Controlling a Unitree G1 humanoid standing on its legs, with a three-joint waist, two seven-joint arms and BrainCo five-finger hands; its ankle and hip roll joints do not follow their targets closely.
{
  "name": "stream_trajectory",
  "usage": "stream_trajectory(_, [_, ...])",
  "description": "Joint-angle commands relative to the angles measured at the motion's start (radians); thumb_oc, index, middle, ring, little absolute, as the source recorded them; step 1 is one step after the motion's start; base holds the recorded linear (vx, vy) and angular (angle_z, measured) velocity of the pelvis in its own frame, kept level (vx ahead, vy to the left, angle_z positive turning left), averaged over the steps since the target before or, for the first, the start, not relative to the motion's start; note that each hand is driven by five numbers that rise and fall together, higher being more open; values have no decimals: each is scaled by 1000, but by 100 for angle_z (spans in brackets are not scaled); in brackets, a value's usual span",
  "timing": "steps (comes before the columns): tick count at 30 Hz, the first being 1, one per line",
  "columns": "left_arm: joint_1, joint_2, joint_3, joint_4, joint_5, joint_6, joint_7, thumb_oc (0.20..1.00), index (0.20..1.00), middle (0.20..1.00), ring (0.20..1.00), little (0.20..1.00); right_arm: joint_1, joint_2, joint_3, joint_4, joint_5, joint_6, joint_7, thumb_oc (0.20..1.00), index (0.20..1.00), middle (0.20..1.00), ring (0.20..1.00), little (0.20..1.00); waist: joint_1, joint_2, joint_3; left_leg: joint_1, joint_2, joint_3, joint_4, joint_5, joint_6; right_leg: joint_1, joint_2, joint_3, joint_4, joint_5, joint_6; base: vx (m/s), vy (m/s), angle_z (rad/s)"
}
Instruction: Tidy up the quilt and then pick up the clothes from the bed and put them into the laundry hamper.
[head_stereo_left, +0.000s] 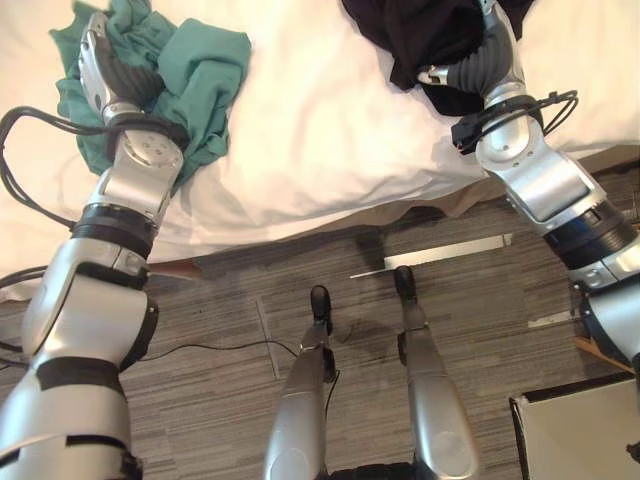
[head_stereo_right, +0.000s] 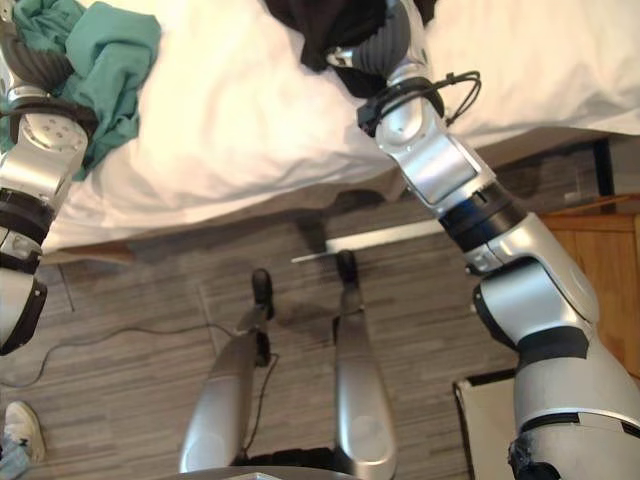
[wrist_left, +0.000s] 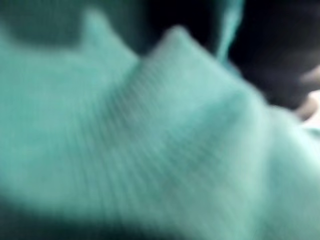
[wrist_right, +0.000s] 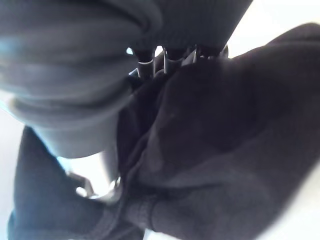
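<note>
left hand (head_stereo_left: 105, 70) is sitting in the bunched green garment (head_stereo_left: 200, 70) on the white quilt (head_stereo_left: 320, 130), near the bed's left edge; can't tell if its fingers are spread or curled, cloth is covering them; right hand (head_stereo_left: 480, 55) is reaching into the black garment (head_stereo_left: 420, 30) further right on the quilt; its fingers (wrist_right: 150, 65) are going under the dark fabric, so can't tell there either; grey plank floor (head_stereo_left: 250, 300) is showing below the bed.

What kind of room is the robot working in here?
Probably a bedroom: a bed with a white quilt has a green garment and a black garment lying on it, above grey plank flooring.
</note>
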Motion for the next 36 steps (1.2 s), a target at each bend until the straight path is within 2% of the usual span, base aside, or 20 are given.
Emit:
stream_trajectory(1, [46,-90,-23,104,-41,63,-111,200,200,200,200,200,-49,29,38,33,-15,-5,21,200,200,200,200,200,-17,47,-4,-38,30,-36,-27,6,-12,-23,20,7,20,-15,-22,12,49,-1])
stream_trajectory(8, [51,-107,-9,146,-89,86,-103,200,200,200,200,200,-57,58,43,58,-33,10,30,200,200,200,200,200,-27,65,-4,-22,22,-27,-41,10,-13,-14,20,-2,11,-17,-28,4,17,-1])
stream_trajectory(11, [61,-118,6,135,-113,68,-75,200,200,200,200,200,-57,68,41,65,-35,24,35,200,200,200,200,200,-27,69,-4,-18,22,-26,-43,11,-14,-12,19,-4,10,-17,-29,0,0,0])
stream_trajectory(14, [76,-131,34,104,-141,15,-36,200,200,200,200,200,-44,83,33,66,-4,49,21,200,200,200,200,200,-22,68,-4,-8,23,-28,-51,11,-14,-4,20,-4,6,-19,-31,0,0,0])
stream_trajectory(16, [101,-151,70,44,-179,-57,4,200,200,200,200,200,-15,95,11,72,22,48,0,200,200,200,200,200,-17,65,-4,3,24,-30,-58,9,-13,3,20,-7,4,-24,-33,-25,-44,1])
stream_trajectory(17, [107,-154,77,32,-186,-69,7,200,200,200,200,200,-9,96,7,73,25,45,-3,200,200,200,200,200,-15,65,-4,5,24,-31,-59,8,-13,5,20,-8,5,-25,-34,-29,-62,2])
stream_trajectory(21, [176,-188,136,-124,-219,-171,75,200,200,200,200,200,49,97,-51,78,17,7,-44,200,200,200,200,200,2,61,-4,23,25,-38,-72,4,-10,22,21,-15,2,-31,-35,-40,-76,4])
stream_trajectory(22, [218,-199,169,-192,-207,-212,87,200,200,200,200,200,78,89,-82,65,17,-14,-65,200,200,200,200,200,10,59,-4,35,23,-45,-80,0,-9,33,21,-16,-2,-33,-34,-59,-103,4])
stream_trajectory(25, [321,-224,231,-342,-131,-240,108,200,200,200,200,200,157,70,-163,12,3,-40,-92,200,200,200,200,200,25,49,-4,71,23,-55,-100,-9,-6,68,22,-19,-13,-38,-30,-61,-104,5])
stream_trajectory(31, [456,-197,321,-561,-73,-197,116,200,200,200,200,200,315,30,-322,-116,6,-74,-114,200,200,200,200,200,31,30,-40,130,32,-61,-115,-30,-5,124,25,-21,-24,-54,-22,-29,-82,5])
stream_trajectory(36, [601,-190,392,-709,-54,-187,97,200,200,200,200,200,525,50,-462,-256,16,-112,-95,200,200,200,200,200,26,12,-93,196,42,-62,-138,-50,-2,188,24,-17,-44,-69,-14,23,-77,0])
